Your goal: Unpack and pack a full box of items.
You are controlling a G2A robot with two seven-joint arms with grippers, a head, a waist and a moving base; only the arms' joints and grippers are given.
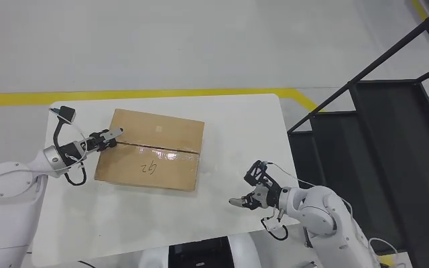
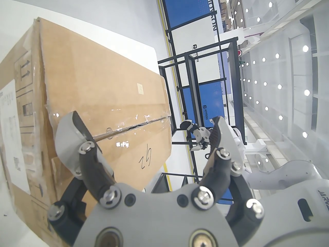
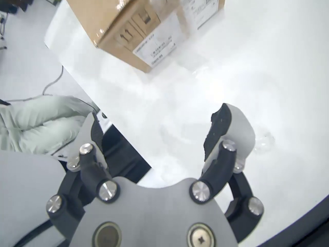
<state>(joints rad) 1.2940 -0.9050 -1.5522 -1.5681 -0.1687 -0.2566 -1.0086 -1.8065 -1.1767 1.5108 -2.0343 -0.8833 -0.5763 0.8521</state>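
Left gripper [image 2: 146, 123] wide at box [image 1: 157, 151] | right gripper [image 3: 157, 116] wide over table [image 1: 234, 120] | handwritten mark [image 1: 149, 167] on top

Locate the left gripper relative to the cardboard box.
In the top view the left gripper sits at the cardboard box's end by the taped seam, fingers open, across the box from the right gripper.

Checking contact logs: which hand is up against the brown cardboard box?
The left hand, open, one finger at the taped seam on the brown cardboard box's end. The right hand sits apart over the white table.
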